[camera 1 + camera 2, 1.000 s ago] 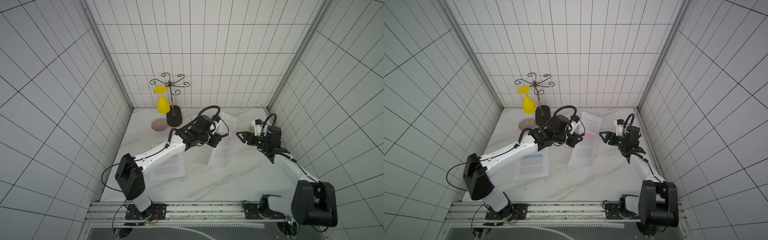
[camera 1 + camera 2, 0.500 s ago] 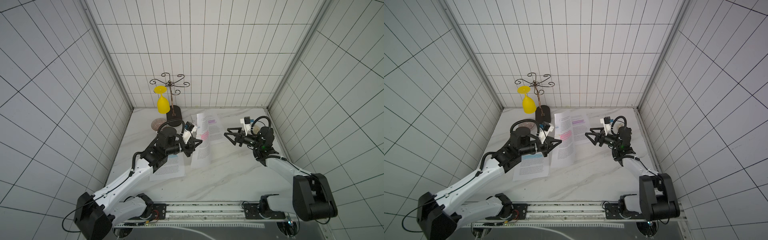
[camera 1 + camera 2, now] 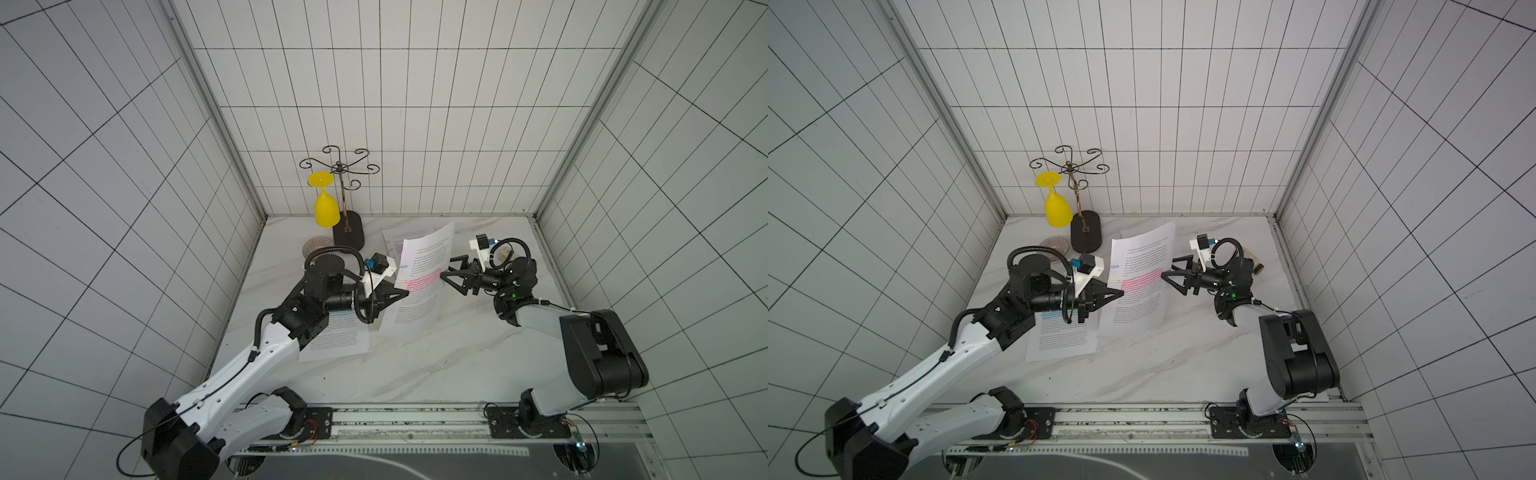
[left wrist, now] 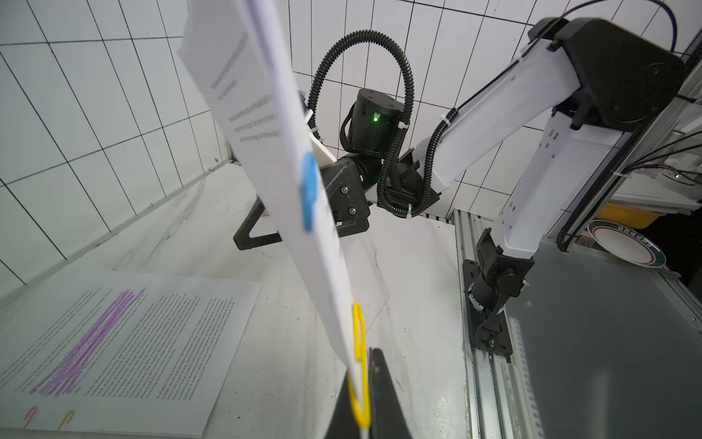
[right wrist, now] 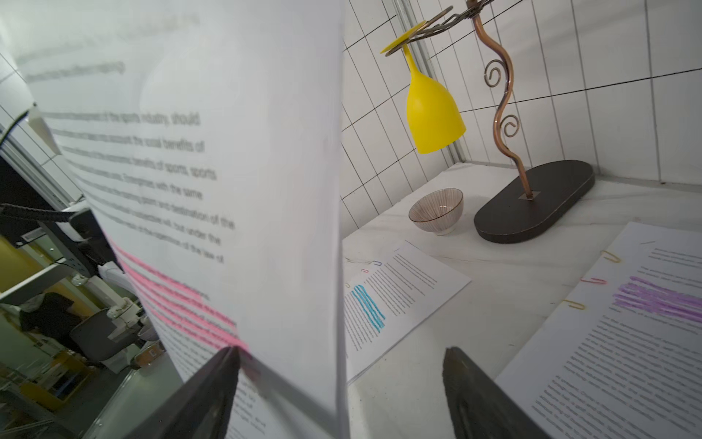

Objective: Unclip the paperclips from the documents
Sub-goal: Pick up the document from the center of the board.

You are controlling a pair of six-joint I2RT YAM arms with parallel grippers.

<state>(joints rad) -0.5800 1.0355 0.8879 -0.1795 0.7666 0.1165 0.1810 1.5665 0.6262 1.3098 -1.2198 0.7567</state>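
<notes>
The left claw (image 3: 405,293), shut on the yellow paperclip (image 4: 359,365), holds the pink-banded document (image 3: 424,286) upright over the bench (image 3: 436,365), likely so the open right claw (image 3: 448,267) straddling its opposite edge can brace it.

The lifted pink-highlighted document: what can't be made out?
- Pink-highlighted document print: tiny in both top views, blurred in the right wrist view.
- Right gripper: partly behind the sheet in the left wrist view.
- Left gripper at the yellow paperclip: fingers cut off by the left wrist frame edge.
</notes>
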